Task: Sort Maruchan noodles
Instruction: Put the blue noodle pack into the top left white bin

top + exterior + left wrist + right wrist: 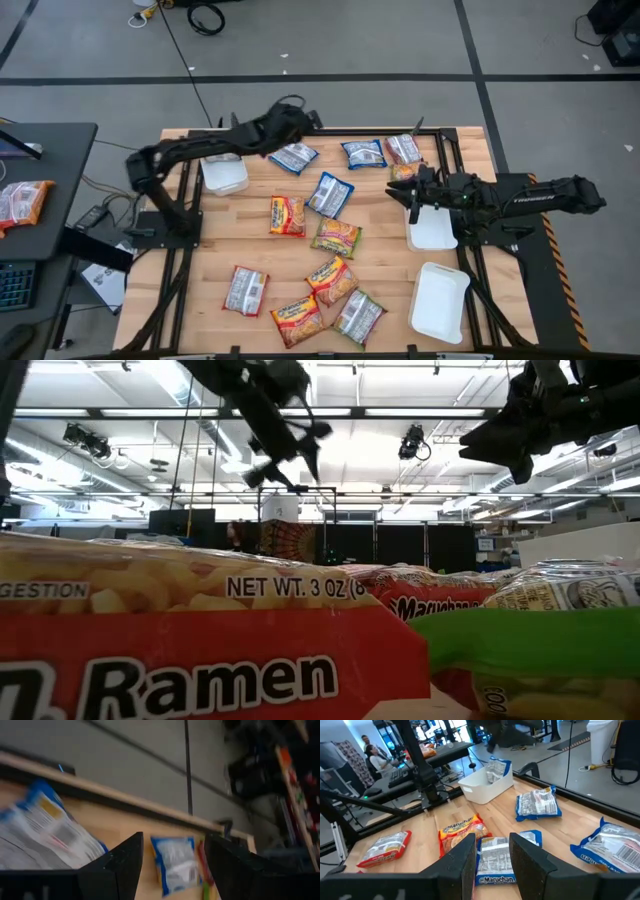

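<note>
Maruchan noodle packets lie flat across the wooden table [390, 280]: blue-white ones [293, 157], [363, 153], [330, 194], orange ones [287, 215], [332, 278], a green one [358, 316] and a silvery-red one [245, 290]. My left gripper [308, 128] hangs open and empty above the table's far side, near the far-left blue packet [45, 835]; another blue packet [175, 862] shows beyond its fingers. My right gripper [402, 190] stands open and empty over the right side, pointing left, with a blue packet [495, 857] seen through its gap.
A white tray [225, 172] at the far left holds a blue-white packet [497, 770]. Two more white trays [432, 228], [440, 300] stand at the right, below my right arm. Dark frame rails run along the table's edges. A person sits at a desk [370, 750] beyond the table.
</note>
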